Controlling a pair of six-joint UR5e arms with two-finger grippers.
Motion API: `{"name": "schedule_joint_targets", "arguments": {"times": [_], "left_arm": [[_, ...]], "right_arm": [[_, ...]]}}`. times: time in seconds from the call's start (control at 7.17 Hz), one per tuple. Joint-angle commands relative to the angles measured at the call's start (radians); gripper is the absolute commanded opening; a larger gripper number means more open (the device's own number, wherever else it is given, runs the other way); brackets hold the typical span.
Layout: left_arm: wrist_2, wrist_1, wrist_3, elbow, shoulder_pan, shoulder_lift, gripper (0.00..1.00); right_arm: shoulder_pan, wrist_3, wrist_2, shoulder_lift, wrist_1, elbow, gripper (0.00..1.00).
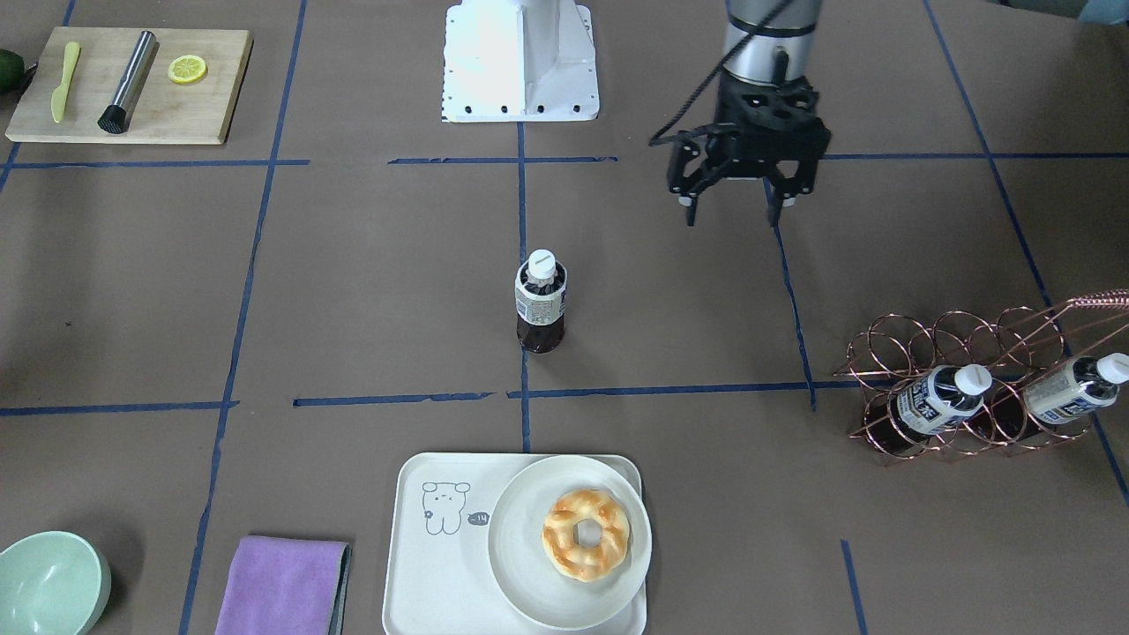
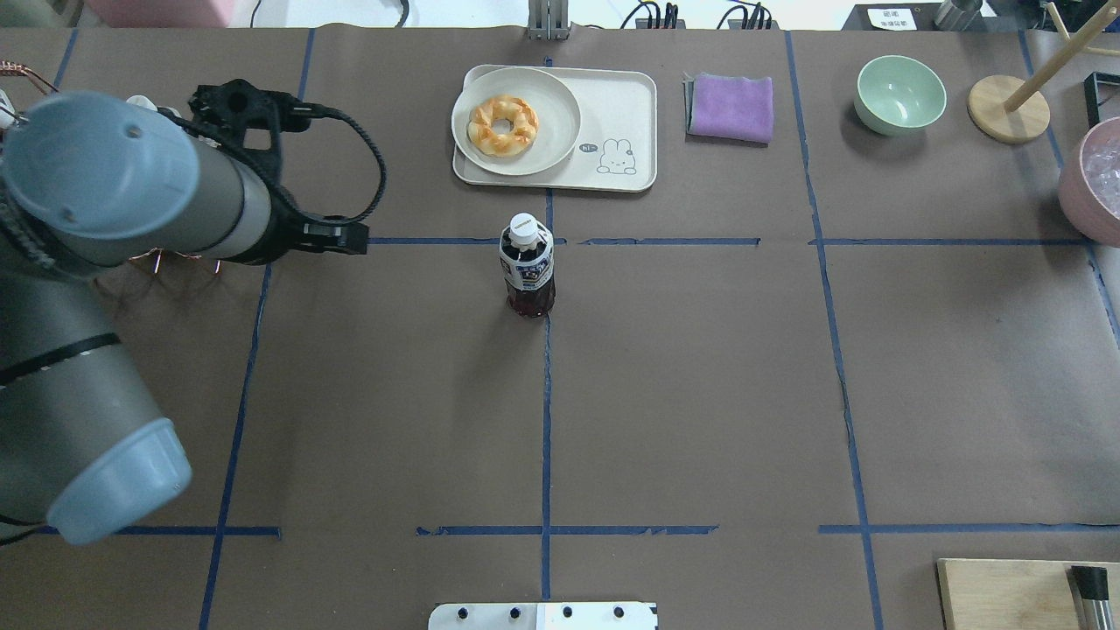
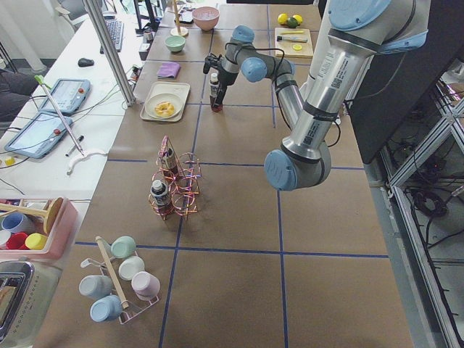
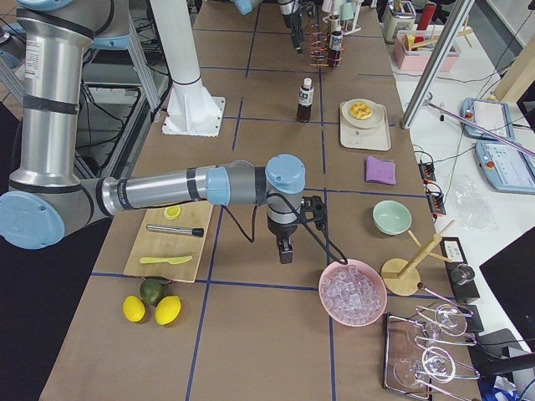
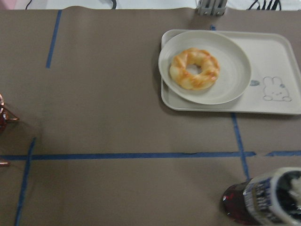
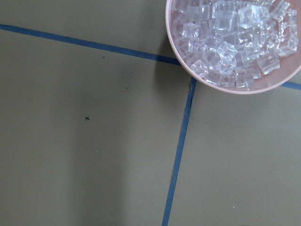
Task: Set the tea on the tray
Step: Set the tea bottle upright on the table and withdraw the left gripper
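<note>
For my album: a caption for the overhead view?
Tea bottle stands upright short of the tray; left gripper hovers aside.

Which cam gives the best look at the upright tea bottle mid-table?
Exterior front-facing: the small plastic bottle of brown liquid, white cap, shows whole and unobstructed. Overhead shows it whole but steeper. Left wrist clips it at the corner; side views show it tiny; right wrist misses it.

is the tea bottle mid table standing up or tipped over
Upright: the tea bottle stands on its base, white cap up, apart from the left gripper.
</note>
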Motion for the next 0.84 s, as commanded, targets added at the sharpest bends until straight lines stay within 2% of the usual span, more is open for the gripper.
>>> {"name": "schedule_joint_targets", "arguments": {"times": [0.0,0.14,0.28,0.56,0.7], "left_arm": [[-0.302,-0.002,0.398,0.004,-0.271,0.275,1.0],[-0.344,-0.002,0.659,0.033,-0.412,0.383,1.0],[-0.35,-0.006,0.848,0.114,-0.553,0.417,1.0],[-0.532,-0.018,1.09,0.36,-0.778,0.421,1.0],[-0.541,-0.017,1.142,0.399,-0.824,0.428,1.0]], "right_arm": [[-0.054,0.037,0.047,0.018,0.111,0.006,1.0],[-0.11,0.119,0.058,0.079,0.11,0.009,1.0],[-0.199,0.264,0.058,0.126,0.11,0.031,1.0],[-0.351,0.553,0.054,0.267,0.101,0.075,1.0],[-0.432,0.718,0.048,0.368,0.093,0.077,1.0]]}}
